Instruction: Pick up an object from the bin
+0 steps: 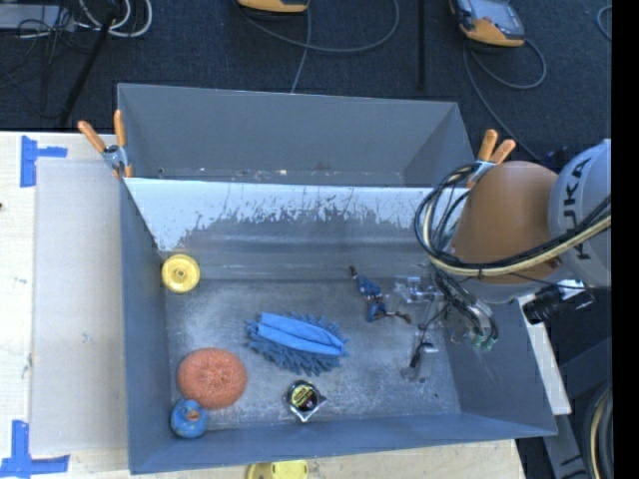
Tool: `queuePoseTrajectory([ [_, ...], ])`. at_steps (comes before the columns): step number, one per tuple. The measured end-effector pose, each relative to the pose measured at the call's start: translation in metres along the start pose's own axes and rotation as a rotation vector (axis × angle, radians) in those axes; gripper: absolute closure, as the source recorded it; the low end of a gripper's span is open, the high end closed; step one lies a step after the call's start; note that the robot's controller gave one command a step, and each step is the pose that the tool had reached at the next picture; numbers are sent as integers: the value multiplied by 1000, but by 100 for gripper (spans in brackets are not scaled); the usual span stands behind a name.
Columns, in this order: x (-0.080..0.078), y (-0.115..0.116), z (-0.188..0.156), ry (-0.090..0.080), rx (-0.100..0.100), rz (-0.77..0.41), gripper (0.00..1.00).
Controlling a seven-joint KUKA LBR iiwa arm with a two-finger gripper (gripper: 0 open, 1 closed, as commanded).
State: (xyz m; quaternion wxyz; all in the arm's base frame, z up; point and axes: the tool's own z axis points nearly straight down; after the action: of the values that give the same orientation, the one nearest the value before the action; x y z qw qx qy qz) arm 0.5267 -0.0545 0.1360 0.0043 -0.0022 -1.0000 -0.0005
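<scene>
Gripper (420, 355) points down, low over bin (300, 158) floor (right end).

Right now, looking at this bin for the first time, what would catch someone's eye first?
Likely the orange-covered arm reaching in from the right, its gripper low at the right of the bin, beside a small dark blue piece. Then the blue ridged toy lying mid-bin, and at left a yellow disc, with a rough orange ball and a small blue ball toward the near corner.
</scene>
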Motion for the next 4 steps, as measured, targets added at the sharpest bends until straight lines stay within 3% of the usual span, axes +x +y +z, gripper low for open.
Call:
queuePoseTrajectory([
  [1, -2, 0, -4, -7, 1, -1, 0],
  [2, -18, 32, 26, -11, 2, -47, 0],
  [3, -46, 47, 64, -12, 0, -33, 0],
  [4, -36, 90, 63, -7, 2, -67, 0],
])
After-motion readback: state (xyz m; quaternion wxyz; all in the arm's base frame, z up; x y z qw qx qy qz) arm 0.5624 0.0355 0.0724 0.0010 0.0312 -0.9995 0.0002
